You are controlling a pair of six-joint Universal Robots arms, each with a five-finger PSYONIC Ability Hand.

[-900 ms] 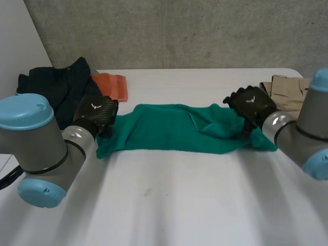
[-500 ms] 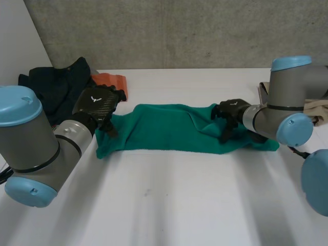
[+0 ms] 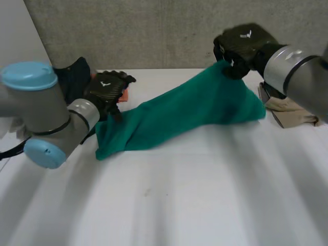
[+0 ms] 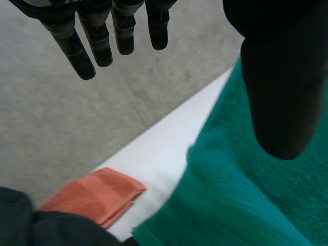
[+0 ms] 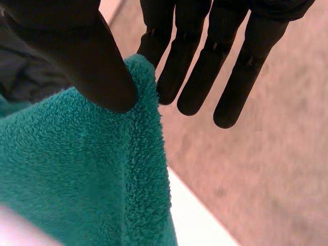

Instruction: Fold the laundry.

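green towel (image 3: pixel 179 110) stretches across the far half of the white table (image 3: pixel 179 200), l. end down on the surface, r. end up in the air – so it slopes upward from the robot's left to its right.

right hand (image 3: pixel 241 43) is well above the table, in front of the concrete wall (image 3: pixel 154 31), at the towel's raised r. end. in the right wrist view its thumb (image 5: pixel 77 51) presses the towel's top edge against the nearest finger – a pinch on the cloth, w/ the other fingers (image 5: pixel 241 72) straight and free beside it. the towel hangs down from that pinch.

left hand (image 3: pixel 105 89) sits low at the towel's l. end, by the far corner. in the left wrist view its fingers (image 4: pixel 92 36) are straight and spread well apart from the thumb (image 4: pixel 277 77), nothing clamped between them; the thumb is over the green cloth, but contact can't be told. the towel's edge shows a fold or ridge under the palm.

orange cloth (image 4: pixel 95 195) lies folded on the table just beyond the towel's l. end, next to a dark garment (image 3: pixel 77 77) heaped at the table's far l. corner. a beige garment (image 3: pixel 292 110) lies at the r. side of the table, just beside the towel's hanging r. end.
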